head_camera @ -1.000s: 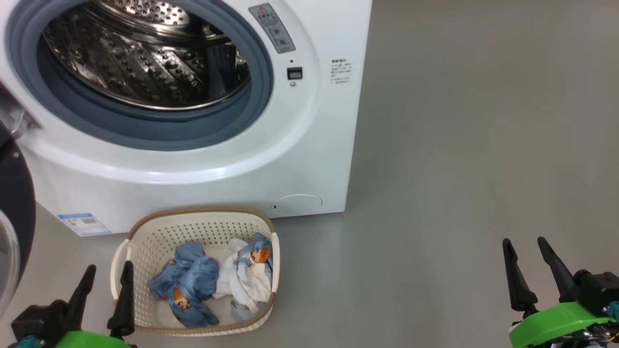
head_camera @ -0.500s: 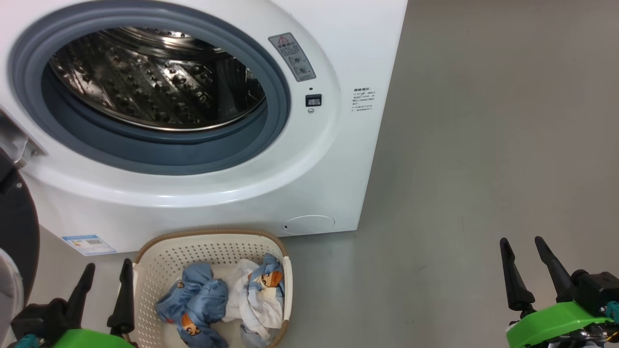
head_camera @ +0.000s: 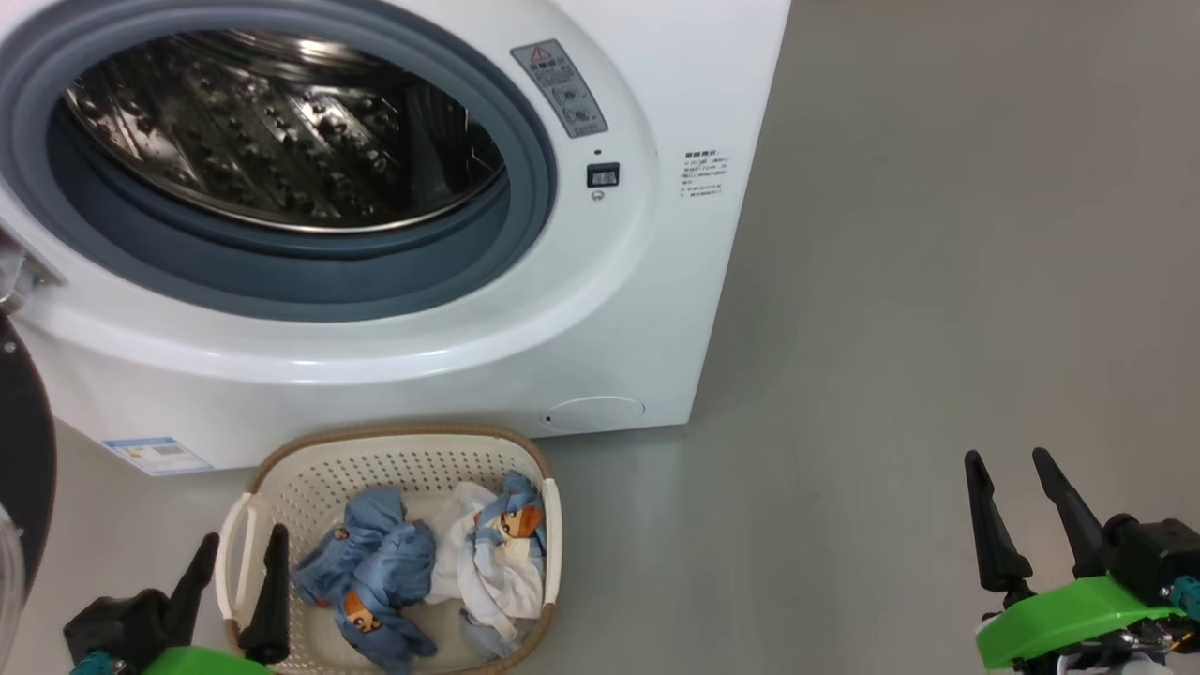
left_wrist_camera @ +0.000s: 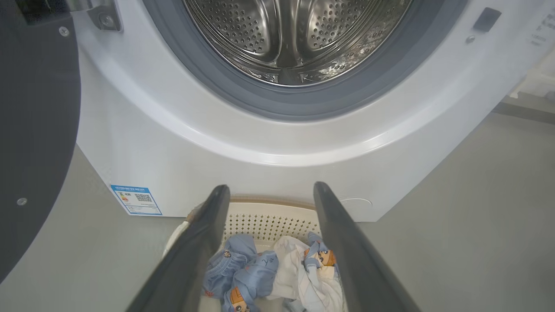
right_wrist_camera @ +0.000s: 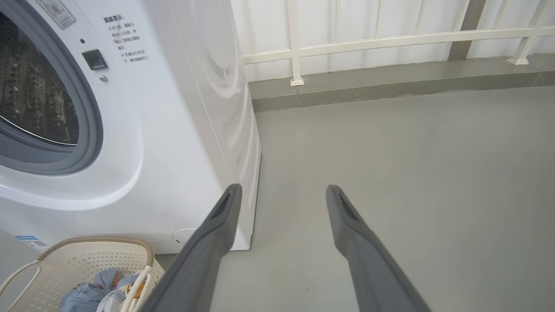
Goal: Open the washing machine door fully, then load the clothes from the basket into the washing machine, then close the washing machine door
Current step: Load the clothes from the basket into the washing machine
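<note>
The left fingers (head_camera: 274, 591) are spread to their widest with nothing held between them. The right fingers (head_camera: 986, 530) are parted as far and are likewise empty. In the left wrist view the clothes (left_wrist_camera: 269, 277) are framed between the two dark left fingers, ahead of and below the tips, so a forward and downward reach is judged to be called for. The left arm is the nearer: one of its tips is seen against the basket (head_camera: 394, 437) at its near left side, while the right fingers hang well apart over bare grey floor (head_camera: 891, 328). The heap is laid side to side, a crumpled blue denim-coloured bundle on the left touching a white piece with blue trim on the right. Such soft cloth is likely to bunch when pinched. The basket's cream plastic walls are perforated and rimmed in brown weave. Just behind it stands the white washing machine (head_camera: 375, 375), its steel drum (head_camera: 272, 122) exposed inside a grey gasket (head_camera: 309, 272), the glossy black washing machine door (head_camera: 23, 441) swung out to the left.
</note>
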You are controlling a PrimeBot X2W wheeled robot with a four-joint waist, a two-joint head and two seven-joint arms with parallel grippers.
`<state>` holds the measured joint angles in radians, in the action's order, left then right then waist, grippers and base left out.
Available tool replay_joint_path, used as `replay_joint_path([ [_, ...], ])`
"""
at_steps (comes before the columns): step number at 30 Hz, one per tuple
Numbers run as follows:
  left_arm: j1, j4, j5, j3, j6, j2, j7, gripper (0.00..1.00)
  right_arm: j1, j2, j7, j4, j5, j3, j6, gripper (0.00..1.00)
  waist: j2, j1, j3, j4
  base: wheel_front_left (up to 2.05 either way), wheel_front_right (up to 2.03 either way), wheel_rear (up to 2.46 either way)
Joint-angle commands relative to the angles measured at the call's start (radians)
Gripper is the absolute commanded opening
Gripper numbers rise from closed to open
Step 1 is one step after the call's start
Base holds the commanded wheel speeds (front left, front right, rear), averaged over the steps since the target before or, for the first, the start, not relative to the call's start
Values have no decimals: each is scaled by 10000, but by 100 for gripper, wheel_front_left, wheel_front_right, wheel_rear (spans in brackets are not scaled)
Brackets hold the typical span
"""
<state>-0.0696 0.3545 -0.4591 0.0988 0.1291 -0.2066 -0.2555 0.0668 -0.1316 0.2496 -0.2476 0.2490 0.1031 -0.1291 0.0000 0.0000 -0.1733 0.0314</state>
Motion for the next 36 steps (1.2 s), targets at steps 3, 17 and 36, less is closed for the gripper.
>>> replay_joint_path([
  [3,-621,311,-135,-201,15,-191,-63,100,433,-32,122,366,-66,-264,-16,100,0,0,-446,96,0,0,0],
  [17,-2302,2779,-444,1128,15,-414,-63,100,1166,303,122,582,-228,-251,-16,100,0,0,-2146,213,0,0,0],
  [36,-5603,5834,-2147,4167,15,-1049,-63,100,2495,601,122,478,-453,-309,-16,100,0,0,-4736,142,0,0,0],
])
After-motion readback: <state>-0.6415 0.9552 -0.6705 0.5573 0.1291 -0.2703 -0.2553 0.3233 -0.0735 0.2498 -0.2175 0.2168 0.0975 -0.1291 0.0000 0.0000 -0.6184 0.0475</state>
